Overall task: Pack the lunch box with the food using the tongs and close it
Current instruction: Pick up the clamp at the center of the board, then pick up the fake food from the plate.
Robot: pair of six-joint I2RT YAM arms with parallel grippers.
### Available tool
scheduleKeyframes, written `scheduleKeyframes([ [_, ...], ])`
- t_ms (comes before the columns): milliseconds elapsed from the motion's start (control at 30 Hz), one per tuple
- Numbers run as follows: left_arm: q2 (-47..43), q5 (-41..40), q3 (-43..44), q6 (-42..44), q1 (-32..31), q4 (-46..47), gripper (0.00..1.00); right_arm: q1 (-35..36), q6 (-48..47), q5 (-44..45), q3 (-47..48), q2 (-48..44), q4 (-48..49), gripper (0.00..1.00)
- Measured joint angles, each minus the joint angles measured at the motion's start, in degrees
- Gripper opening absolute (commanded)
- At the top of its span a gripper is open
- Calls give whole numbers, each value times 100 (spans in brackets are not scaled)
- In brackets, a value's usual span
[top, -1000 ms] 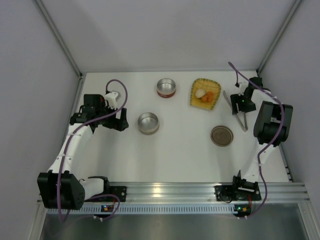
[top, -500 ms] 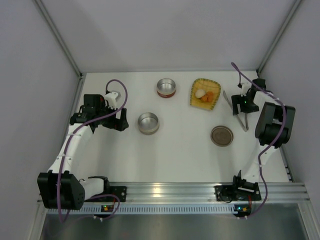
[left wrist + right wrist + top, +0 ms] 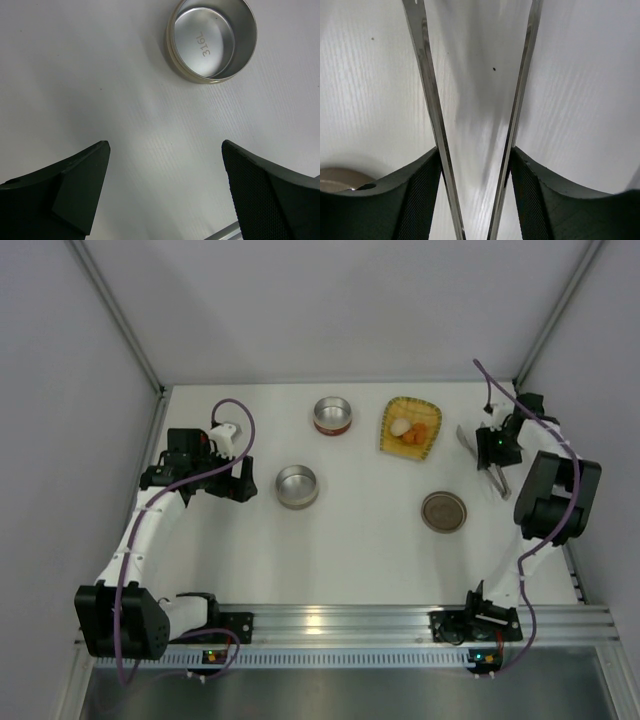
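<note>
The tongs (image 3: pixel 427 75) run as two thin silver arms up the right wrist view. My right gripper (image 3: pixel 475 150) is closing on them, one black finger at the outside of each arm. From above, the tongs (image 3: pixel 499 480) lie near the right edge under the right gripper (image 3: pixel 497 448). The food, a whitish lump (image 3: pixel 400 426) and orange chunks (image 3: pixel 418 435), sits in a yellow woven tray (image 3: pixel 428 412). An open steel lunch box tin (image 3: pixel 297 486) (image 3: pixel 211 40) stands ahead of my left gripper (image 3: pixel 165 145) (image 3: pixel 245 483), which is open and holds nothing.
A second steel tin with a red band (image 3: pixel 332 415) stands at the back centre. A round brownish lid (image 3: pixel 443 511) (image 3: pixel 335 177) lies flat, left of the tongs. Side walls close in the table on the left and right.
The right gripper has narrowed onto the tongs and shifted right, toward the wall, taking the tongs with it. The left arm has not moved.
</note>
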Motion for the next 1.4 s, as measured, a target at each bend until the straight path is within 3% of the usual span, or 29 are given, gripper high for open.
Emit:
scheduleKeyframes([
  [300,-13,26,0,-4,0,0,98,-92,-240,-138,1049,-616,-1014,49],
  [533,-96,210,0,24,0,-2,98,-92,-409,-516,1235,-920,-1681,43],
  [867,-203,756,0,234,0,-46,98,-17,-584,-1386,1703,-1379,-2430,43],
  [1133,-203,844,0,236,0,-87,98,1058,-260,-1392,1969,-1692,-2417,43],
  [1400,-203,841,0,234,0,-90,98,1952,184,-896,2243,-1364,-2393,45],
])
